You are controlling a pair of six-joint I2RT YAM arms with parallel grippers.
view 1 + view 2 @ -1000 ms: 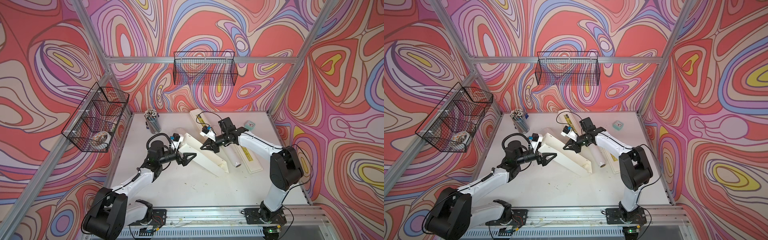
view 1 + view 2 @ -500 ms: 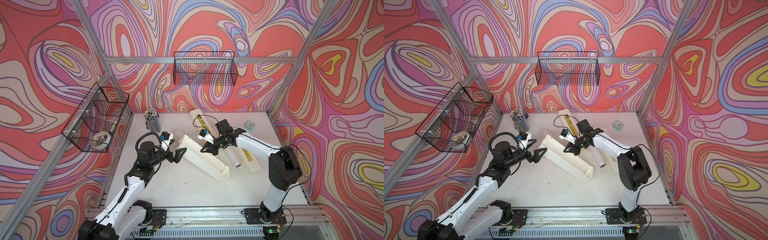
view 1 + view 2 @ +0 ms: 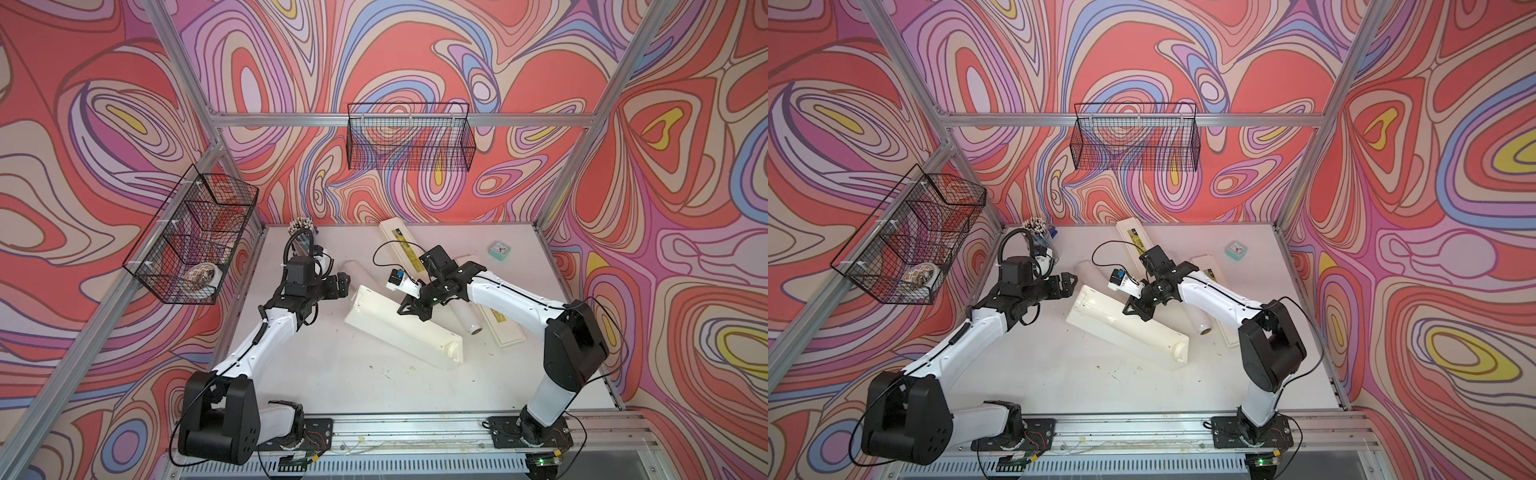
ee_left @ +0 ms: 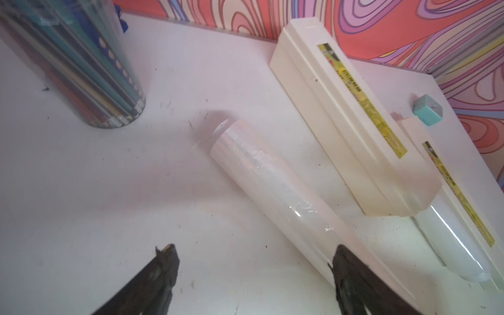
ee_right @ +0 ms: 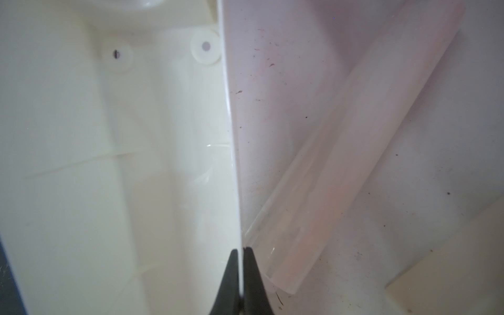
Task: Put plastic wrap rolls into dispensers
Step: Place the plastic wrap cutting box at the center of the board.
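A white table (image 3: 332,382), flecked with small dark specks, carries a clear cup of pencils (image 3: 302,235) upright in its far corner by the side wall (image 3: 83,166), and a small teal clock (image 3: 500,250) near the opposite far corner; a black wire basket (image 3: 409,160) hangs on the back wall (image 3: 415,54) from a metal rail (image 3: 291,120). A second, divided wire basket (image 3: 183,232) hangs on the side wall, a round patterned thing (image 3: 202,277) in its near-end compartment; both walls bear swirls of red, purple and cream.
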